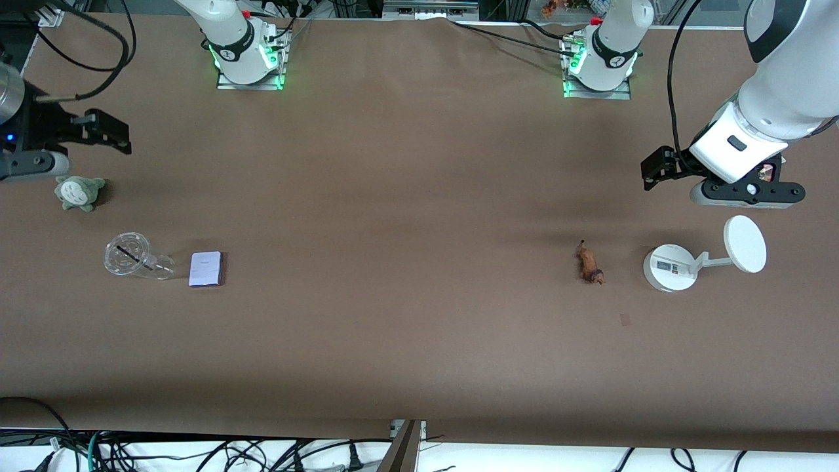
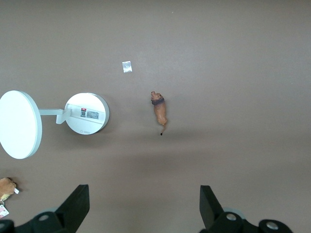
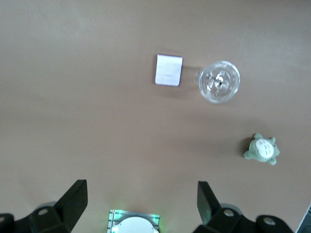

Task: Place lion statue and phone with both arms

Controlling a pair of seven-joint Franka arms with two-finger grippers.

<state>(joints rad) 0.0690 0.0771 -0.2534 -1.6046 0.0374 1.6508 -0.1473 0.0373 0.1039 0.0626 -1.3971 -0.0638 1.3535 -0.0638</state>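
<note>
on the table, lion statue (image 1: 590,263) and phone (image 1: 206,269) lie untouched; left gripper (image 2: 143,206) at three o'clock, right gripper (image 3: 141,204) at nine, both spread.

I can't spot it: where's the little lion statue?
The lion statue lies on the table toward the left arm's end, beside the white stand.

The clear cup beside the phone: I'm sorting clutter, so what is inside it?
The clear cup stands upright on the table; a thin dark stick shows at its lid. Any other contents cannot be made out through the plastic.
</note>
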